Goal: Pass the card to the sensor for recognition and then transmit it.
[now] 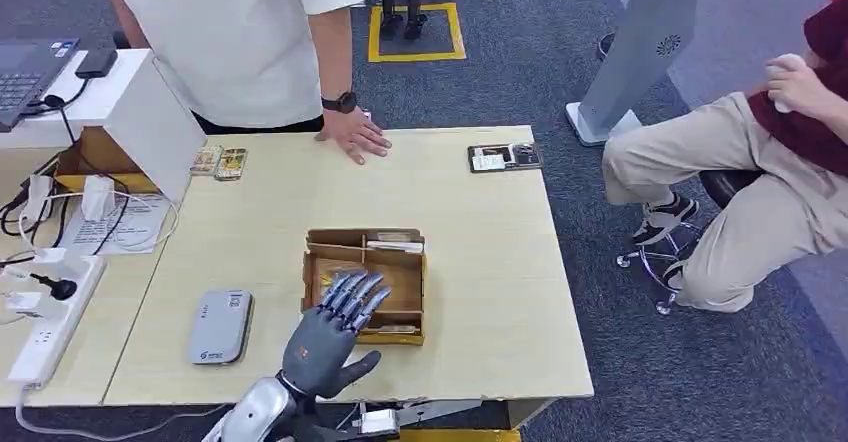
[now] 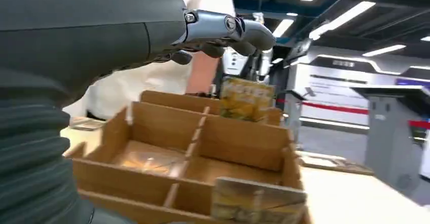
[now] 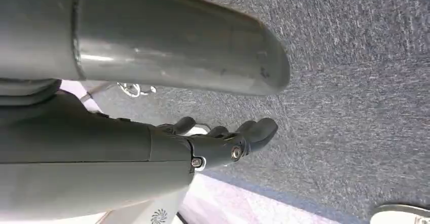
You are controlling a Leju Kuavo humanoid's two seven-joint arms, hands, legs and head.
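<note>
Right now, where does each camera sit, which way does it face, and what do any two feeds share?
Head view: high on the body, facing forward and down at the table; left robot hand hovers open over the cardboard box, grey sensor beside it.
Left wrist view: behind the left robot hand, looking low across the cardboard box at the upright cards.
Right wrist view: on the hanging arm, facing carpet; right robot hand holds nothing.
Shared: head and left wrist views both show the box and left robot hand.

Left hand [image 1: 330, 337] reaches forward, fingers [image 1: 352, 294] spread; right hand [image 3: 223, 143] hangs, fingers loosely extended.
</note>
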